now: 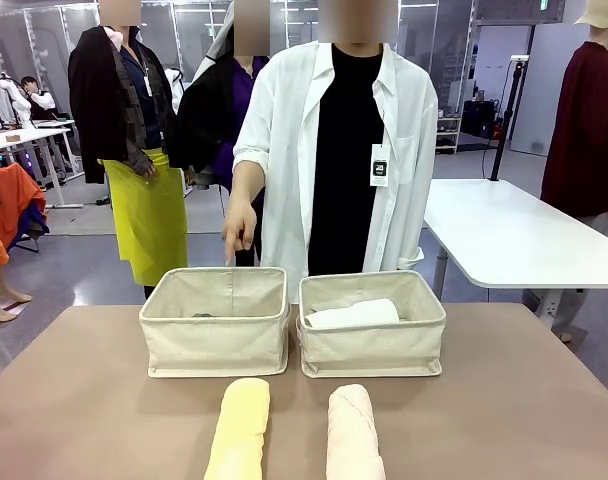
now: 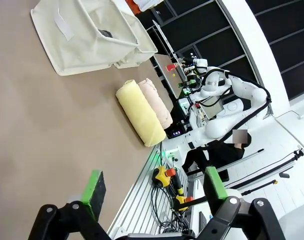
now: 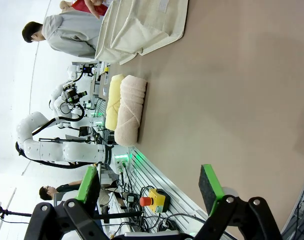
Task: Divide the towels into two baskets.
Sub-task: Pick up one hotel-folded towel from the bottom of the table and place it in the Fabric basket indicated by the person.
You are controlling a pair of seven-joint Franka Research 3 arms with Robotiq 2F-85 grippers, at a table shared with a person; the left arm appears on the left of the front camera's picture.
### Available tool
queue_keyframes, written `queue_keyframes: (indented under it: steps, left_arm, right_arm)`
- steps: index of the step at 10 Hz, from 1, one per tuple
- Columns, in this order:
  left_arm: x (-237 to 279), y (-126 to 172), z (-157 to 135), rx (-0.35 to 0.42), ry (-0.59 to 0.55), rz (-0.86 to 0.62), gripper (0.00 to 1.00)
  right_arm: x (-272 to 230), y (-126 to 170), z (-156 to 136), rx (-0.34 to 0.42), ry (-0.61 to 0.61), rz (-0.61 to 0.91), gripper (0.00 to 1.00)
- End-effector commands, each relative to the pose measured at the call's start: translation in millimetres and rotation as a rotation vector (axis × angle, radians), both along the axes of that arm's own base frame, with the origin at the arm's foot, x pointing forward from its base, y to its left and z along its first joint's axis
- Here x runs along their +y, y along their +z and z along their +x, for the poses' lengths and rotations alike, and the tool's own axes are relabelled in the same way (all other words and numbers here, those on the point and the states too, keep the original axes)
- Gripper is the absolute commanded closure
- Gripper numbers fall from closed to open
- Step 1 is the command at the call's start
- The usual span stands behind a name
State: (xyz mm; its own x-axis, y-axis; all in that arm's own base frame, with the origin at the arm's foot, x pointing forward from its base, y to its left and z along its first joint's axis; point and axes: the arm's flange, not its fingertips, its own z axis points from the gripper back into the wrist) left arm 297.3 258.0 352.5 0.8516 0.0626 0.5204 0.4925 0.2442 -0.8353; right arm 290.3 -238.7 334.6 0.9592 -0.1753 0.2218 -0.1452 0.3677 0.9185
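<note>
Your left pincer (image 2: pixel 154 189) stands wide open above the brown desk (image 1: pixel 84 400), its green pads well apart and nothing between them. Your right pincer (image 3: pixel 149 184) is likewise spread wide and grips nothing, also over bare desk near the robot's edge.

Two beige baskets sit side by side in the middle of the desk, nearly touching. In the right basket (image 1: pixel 372 350) you can see the white towel (image 1: pixel 352 314) lying across the inside, its top near rim height. In the left basket (image 1: pixel 216 345) only a small dark sliver shows low against the bottom; it looks like the dark grey towel (image 1: pixel 202 316), though too little is visible to be sure.

The other two towels lie on the desk on your side of the baskets, both pointing lengthwise toward the robot. The yellow towel (image 1: pixel 240 430) lies in front of the left basket, and the pink towel (image 1: pixel 353 435) in front of the right one. They run roughly parallel with a strip of bare desk between them, and neither touches a basket. From both wrist cameras you see the pair lying next to each other, well apart from either pincer.

A person in a white shirt stands at the far side. One hand (image 1: pixel 239 228) hangs just behind the far rim of the left basket, fingers pointing down.
</note>
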Motion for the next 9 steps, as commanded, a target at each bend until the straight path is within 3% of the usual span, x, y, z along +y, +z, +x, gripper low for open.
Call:
queue_keyframes:
  steps: [1,7,9]
  left_arm:
    - [-2,1,-5,-0.002,0.002,-0.001,0.00]
    - [0,0,0,0.000,0.000,0.000,0.00]
    - [-65,10,14,0.128,-0.019,0.138,0.00]
  right_arm:
    - [1,2,-2,-0.009,-0.003,0.000,0.00]
    - [1,2,-2,-0.009,-0.003,0.000,0.00]
    - [1,2,-2,-0.009,-0.003,0.000,0.00]
